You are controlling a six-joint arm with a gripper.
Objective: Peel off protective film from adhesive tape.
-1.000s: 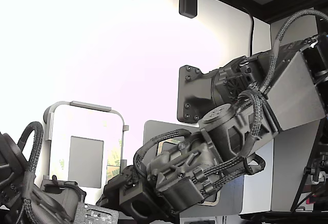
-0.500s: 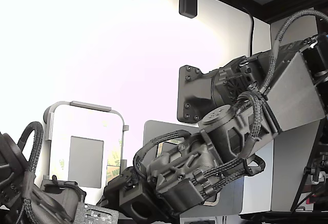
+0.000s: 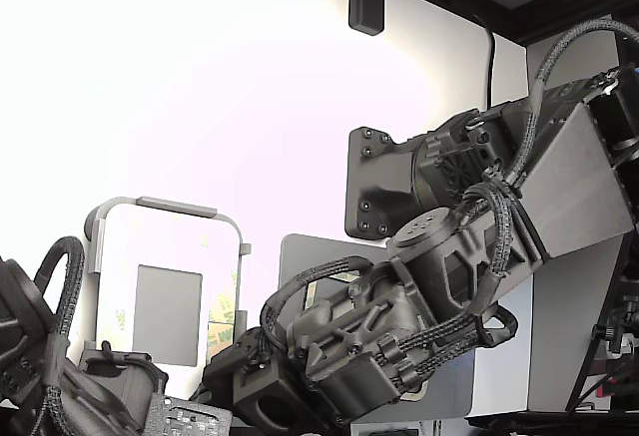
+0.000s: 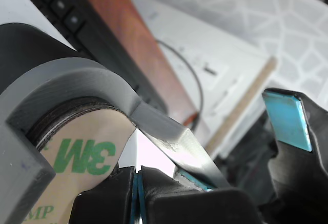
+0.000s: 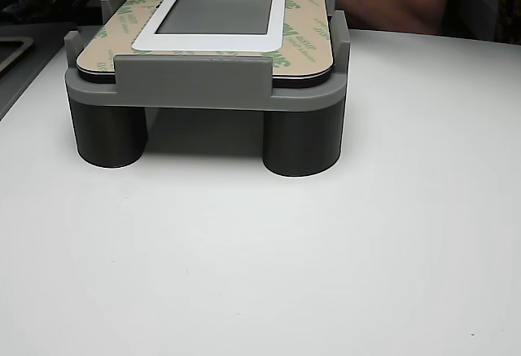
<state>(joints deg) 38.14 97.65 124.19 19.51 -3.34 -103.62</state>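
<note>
Fingers first, since they're closest to the wrist camera. Two dark fingers [image 4: 107, 198] of the hand [image 4: 137, 193] sit pressed side by side, with only a thin blue line of padding showing in the seam. A third finger with a bare blue pad [image 4: 286, 119] stands well apart from them. You can't tell from this whether the hand is clamped on anything, or even which finger pairs with which, so I'm not calling it.

The protective film [image 4: 77, 157] comes right down to that seam. It's pale tan with a big green 3M print, and it lies inside the rounded corner of the grey fixture [image 4: 77, 75]. Its edge meets the fingers, but whether it's actually pinched is hidden. Behind all that you get a blurry black keyboard [image 4: 56, 3].

In the other view, the white tabletop [image 5: 260, 258] fills the near half. Past it, around 12 o'clock, the fixture [image 5: 195, 79] stands on round black legs [image 5: 107, 132]. A white-framed plate [image 5: 216, 42] lies flat in it, and the film [image 5: 305, 22] runs along the plate's side, flat as far as you can see. Dark arm parts hang over the far corner at about 1 o'clock.

In the exterior view, the arm [image 3: 399, 306] reaches down toward 7 o'clock. The film [image 3: 222, 321] is just beside it on the fixture, and a grey plate [image 3: 300, 256] stands behind.
</note>
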